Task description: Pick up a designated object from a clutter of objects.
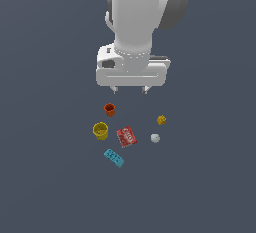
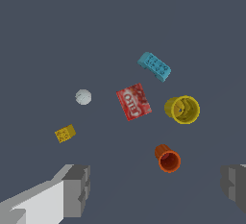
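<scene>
Item 1, my gripper (image 1: 130, 91): held high above the floor, pointing straight down, jaws spread wide and holding nothing. In the wrist view both grey fingers (image 2: 77, 189) show at the frame edges with a broad gap of bare floor between them. In the exterior view my white arm (image 1: 132, 22) descends from the top of the frame, wrist vertical, with the two fingertips just showing under the hand's body.

Item 2, orange cup (image 1: 109, 109): closest thing to my hand, standing upright, mouth open upward.

Item 3, yellow cup (image 1: 100, 130): larger, upright, just beyond the orange cup toward the exterior view's left.

Item 4, red printed box (image 1: 126, 136): lying flat, label up, in the middle of the group, between the yellow cup and the white ball.

Item 5, white ball (image 1: 155, 138): to the exterior view's right of the box, apart from it.

Item 6, yellow-orange brick (image 1: 161, 120): the target, small and studded, resting on the floor (image 1: 50, 177) at the exterior view's right edge of the group, near the ball but not touching it, well apart from both cups. My hand is not over it.

Item 7, teal studded brick (image 1: 114, 158): long, lying at a slant, farthest from my hand.
</scene>
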### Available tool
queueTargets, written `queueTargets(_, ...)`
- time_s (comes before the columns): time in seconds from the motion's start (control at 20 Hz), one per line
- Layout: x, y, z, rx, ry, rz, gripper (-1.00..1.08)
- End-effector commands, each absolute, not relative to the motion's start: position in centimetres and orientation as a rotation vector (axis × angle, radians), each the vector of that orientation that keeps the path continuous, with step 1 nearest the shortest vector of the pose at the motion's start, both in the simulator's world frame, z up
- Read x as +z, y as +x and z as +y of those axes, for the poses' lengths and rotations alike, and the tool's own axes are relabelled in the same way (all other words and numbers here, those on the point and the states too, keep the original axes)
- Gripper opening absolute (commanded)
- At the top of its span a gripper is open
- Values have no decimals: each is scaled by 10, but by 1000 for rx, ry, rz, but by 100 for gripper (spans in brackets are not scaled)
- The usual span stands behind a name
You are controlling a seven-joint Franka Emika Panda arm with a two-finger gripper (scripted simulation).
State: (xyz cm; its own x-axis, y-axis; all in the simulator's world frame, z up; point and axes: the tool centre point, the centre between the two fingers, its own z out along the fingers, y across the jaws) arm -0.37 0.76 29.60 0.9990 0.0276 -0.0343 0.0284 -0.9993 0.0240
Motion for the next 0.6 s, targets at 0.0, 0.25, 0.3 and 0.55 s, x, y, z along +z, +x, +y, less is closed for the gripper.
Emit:
queueTargets(0.0,287,-3,14,-52,3114,66,100)
queueTargets(0.25,259,-1,33,-46,3105,138,100)
queueTargets(0.3,252,-1,38,-44,3103,157,100)
queueTargets(0.55,210,-3,68,-34,3091,270,100)
